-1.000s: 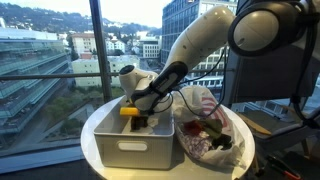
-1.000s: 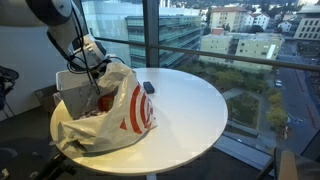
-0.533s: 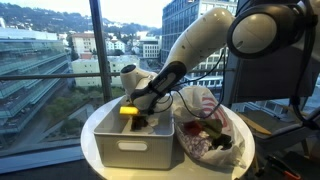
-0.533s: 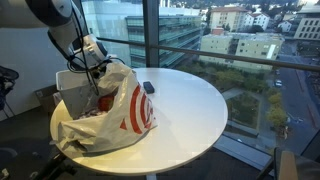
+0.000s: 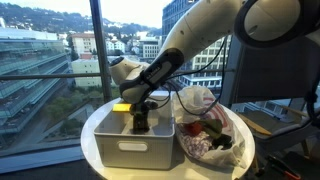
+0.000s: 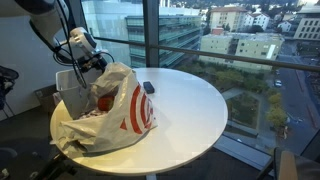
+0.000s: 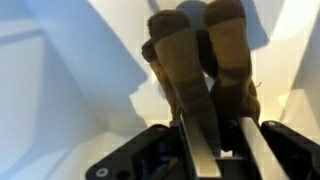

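Brown object (image 7: pixel 205 60) — clamped tight in the gripper (image 7: pixel 222 105), still inside the white bin (image 5: pixel 130 152); grasp done — not yet set down.

bag (image 5: pixel 205 125) hard against bin (image 5: pixel 130 152), open table (image 6: pixel 190 100) beyond
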### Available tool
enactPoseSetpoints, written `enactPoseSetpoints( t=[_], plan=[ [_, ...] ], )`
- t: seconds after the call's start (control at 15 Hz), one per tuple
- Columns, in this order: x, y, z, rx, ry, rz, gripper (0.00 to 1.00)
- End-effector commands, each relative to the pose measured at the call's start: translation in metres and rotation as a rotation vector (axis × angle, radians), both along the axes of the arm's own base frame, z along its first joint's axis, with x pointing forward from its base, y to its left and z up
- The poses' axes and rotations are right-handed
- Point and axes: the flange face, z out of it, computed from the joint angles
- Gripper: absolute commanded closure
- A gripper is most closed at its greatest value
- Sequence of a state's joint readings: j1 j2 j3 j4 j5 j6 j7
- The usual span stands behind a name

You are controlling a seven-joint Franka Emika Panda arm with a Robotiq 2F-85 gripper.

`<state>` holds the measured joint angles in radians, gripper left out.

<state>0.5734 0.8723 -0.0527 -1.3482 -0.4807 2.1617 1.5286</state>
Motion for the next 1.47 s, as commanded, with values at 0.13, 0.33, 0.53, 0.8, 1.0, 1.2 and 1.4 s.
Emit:
enactPoseSetpoints(
  t=[0.13,0.33,0.53,0.8,1.0,1.2,1.4],
  plan=[
    [-0.059,-0.013,0.096,-0.005,0.004,-0.235,0.89],
    [-0.094,-0.030,0.134,-0.013,-0.017,-0.375,0.89],
    [-0.130,-0.046,0.164,0.056,-0.063,-0.516,0.89],
    [-0.186,-0.069,0.191,0.120,-0.124,-0.701,0.89],
    [-0.231,-0.094,0.201,0.159,-0.132,-0.852,0.89],
    [-0.267,-0.130,0.199,0.217,-0.096,-0.997,0.89],
    [-0.291,-0.187,0.176,0.280,0.001,-1.134,0.89]
  ],
)
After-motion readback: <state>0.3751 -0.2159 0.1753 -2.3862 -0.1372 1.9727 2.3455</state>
